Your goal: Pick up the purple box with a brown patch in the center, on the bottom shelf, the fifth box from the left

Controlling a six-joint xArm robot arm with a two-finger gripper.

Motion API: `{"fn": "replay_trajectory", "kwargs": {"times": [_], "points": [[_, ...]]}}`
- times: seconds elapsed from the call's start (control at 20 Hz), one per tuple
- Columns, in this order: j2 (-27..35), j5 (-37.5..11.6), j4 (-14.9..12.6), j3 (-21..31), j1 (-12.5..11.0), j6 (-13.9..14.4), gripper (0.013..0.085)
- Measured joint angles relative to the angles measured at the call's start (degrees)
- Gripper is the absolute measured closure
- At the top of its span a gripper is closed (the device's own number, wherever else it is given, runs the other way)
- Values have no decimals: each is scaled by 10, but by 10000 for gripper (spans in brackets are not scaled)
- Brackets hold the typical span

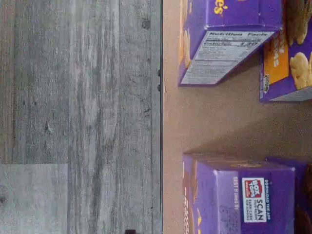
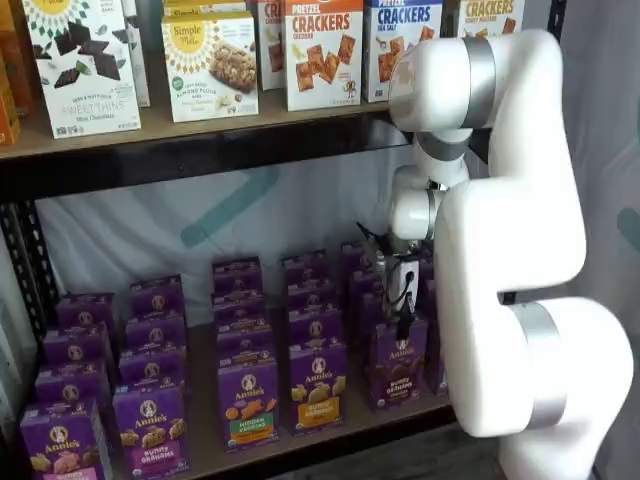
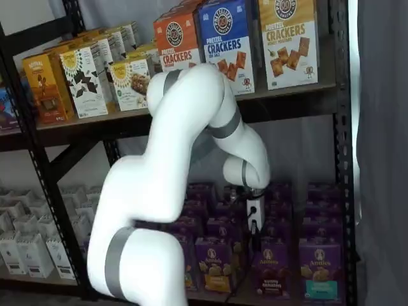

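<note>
The purple box (image 2: 398,372) with a dark brown band stands at the front of the bottom shelf (image 2: 350,425); it also shows in a shelf view (image 3: 269,271). My gripper (image 2: 404,326) hangs just above this box's top, its white body and black fingers pointing down; it shows in both shelf views (image 3: 254,237). The fingers are open and no box is in them. In the wrist view a purple carton (image 1: 239,195) with a white scan label and a brown front edge stands on the tan board (image 1: 214,117).
A purple carton with an orange band (image 2: 318,385) stands left of the target, and one with a teal band (image 3: 319,268) stands to its right. Rows of purple cartons stand behind. The shelf above holds cracker cartons (image 2: 322,50). Grey wood floor (image 1: 78,97) lies in front.
</note>
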Motion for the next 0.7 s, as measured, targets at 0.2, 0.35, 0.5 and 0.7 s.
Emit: {"fn": "replay_trajectory", "kwargs": {"times": [0.2,0.35,0.5,0.7], "points": [[13,8,-17,-18,-2,13,130],[24,15,-20,-32,-4,15,130],[35,20,-18,-47,-6,11,130],[50,28,-28,-69,-6,18,130]]}}
